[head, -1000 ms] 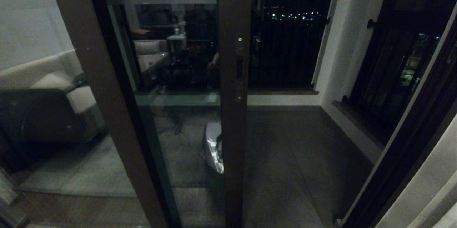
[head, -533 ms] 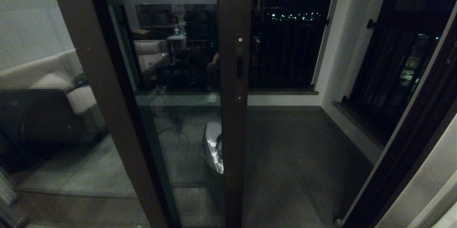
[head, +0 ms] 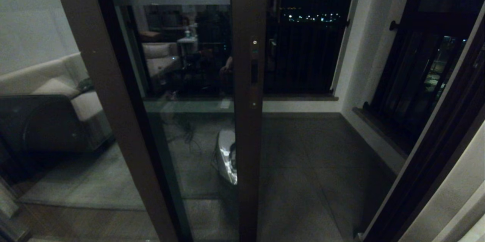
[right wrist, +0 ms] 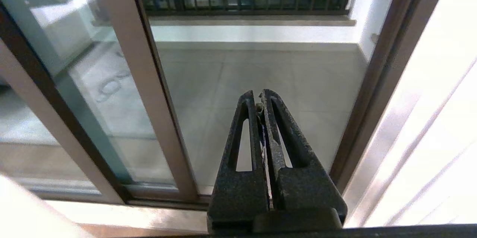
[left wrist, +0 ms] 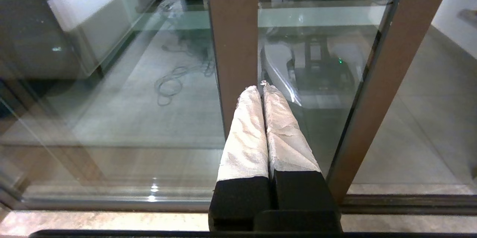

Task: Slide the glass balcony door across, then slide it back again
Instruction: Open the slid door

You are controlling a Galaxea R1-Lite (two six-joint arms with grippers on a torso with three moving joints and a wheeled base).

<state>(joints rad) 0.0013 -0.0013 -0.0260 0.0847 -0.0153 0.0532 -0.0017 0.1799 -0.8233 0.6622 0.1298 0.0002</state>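
On the far left, a pale sofa (head: 57, 90) shows through the unmoving brown-framed glass pane (head: 41, 45). Next comes the glass balcony door (head: 189, 83), a tall glass panel in a dark brown frame with a frosted top band; its right stile, with the slim recessed handle (head: 254, 72), stands near mid-scene, so the doorway to its right lies open onto the grey tiled balcony floor (head: 314, 166). Further right is a dark barred window (head: 416, 79) in the side wall.

The left gripper (left wrist: 263, 88), with cloth-wrapped fingers pressed together and holding nothing, sits low before the glass, left of the door's right stile. The right gripper (right wrist: 259, 98), black fingers closed and empty, points into the open gap, clear of the door.

No gripper touches the door, so a slide looks finished or not yet begun. The next move probably calls for the right gripper to reach the handle or stile edge and push sideways.
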